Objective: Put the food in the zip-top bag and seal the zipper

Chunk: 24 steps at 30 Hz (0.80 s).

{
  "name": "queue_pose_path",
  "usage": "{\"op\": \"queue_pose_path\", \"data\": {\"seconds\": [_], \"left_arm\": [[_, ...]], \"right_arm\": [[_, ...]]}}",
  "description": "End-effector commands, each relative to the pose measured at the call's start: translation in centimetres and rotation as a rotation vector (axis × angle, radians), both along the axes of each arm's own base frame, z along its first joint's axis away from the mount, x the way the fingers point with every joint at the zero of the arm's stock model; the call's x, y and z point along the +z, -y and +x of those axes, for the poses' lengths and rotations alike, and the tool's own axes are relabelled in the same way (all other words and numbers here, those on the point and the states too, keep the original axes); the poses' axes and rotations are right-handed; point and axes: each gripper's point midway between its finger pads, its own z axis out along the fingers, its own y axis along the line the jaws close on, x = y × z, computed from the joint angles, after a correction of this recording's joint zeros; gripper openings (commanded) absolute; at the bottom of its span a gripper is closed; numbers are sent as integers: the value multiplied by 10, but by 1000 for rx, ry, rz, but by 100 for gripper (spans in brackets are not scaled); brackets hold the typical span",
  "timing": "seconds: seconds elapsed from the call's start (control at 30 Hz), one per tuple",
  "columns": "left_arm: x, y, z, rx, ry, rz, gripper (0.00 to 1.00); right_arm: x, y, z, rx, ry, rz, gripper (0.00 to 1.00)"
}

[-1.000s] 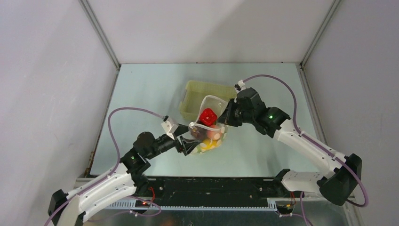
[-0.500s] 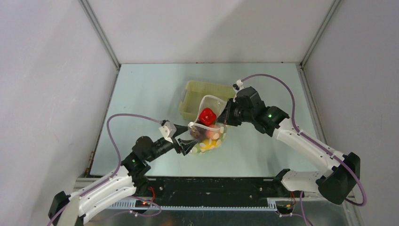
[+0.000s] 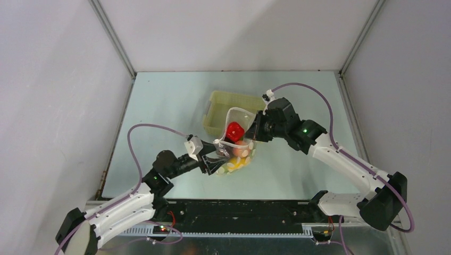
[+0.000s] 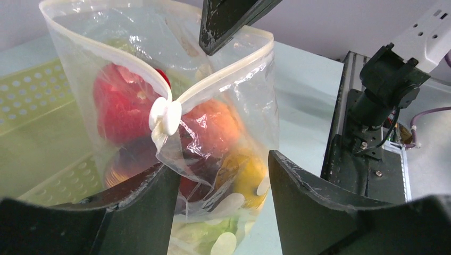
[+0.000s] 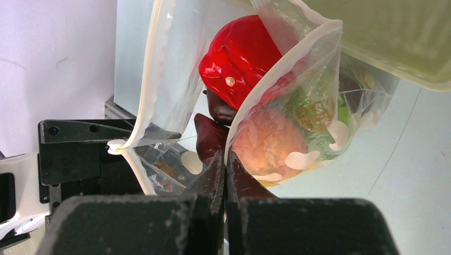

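right end effector (image 5: 223,162) pinching zip-top bag (image 5: 287,111) | left end effector (image 4: 222,170) astride, possibly touching

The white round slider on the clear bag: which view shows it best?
The left wrist view: the white round slider sits large and sharp on the clear bag's zipper strip. The top view gives a tiny speck; the right wrist view hardly shows it.

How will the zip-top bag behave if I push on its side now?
Probably floppy: the zip-top bag shows creased walls, and its mouth gapes where the right hand pinches the rim. Likely bottom-heavy, since the food is piled low. The film looks glossy, so the open left hand may slip on it.
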Motion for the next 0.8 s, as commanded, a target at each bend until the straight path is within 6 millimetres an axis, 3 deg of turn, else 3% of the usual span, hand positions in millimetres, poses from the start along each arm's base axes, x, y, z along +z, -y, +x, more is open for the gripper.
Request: {"op": "queue_pose_path", "data": {"seconds": [0.0,0.17,0.37,0.47,0.5,0.53,0.63,0.77], "left_arm": [[20,-3,0,4,82,-65,65],[27,-10,9,55,85,-109,63],[35,-3,6,3,82,-121,48],[33,0,2,-32,85,-108,26],[33,0,2,-27,80,-109,7],[34,-1,4,-15,79,-113,4],[35,-2,2,-20,98,-114,0],[44,-4,-6,-44,129,-128,0]], "right_arm": [[13,-6,3,23,45,41,0],[13,-4,2,17,42,40,0],[12,-5,1,16,36,39,0],[11,-5,1,15,35,36,0],[11,-5,2,14,34,34,0],[11,-4,2,15,38,32,0],[11,-4,2,16,42,29,0],[12,-1,2,59,96,1,11]]}}
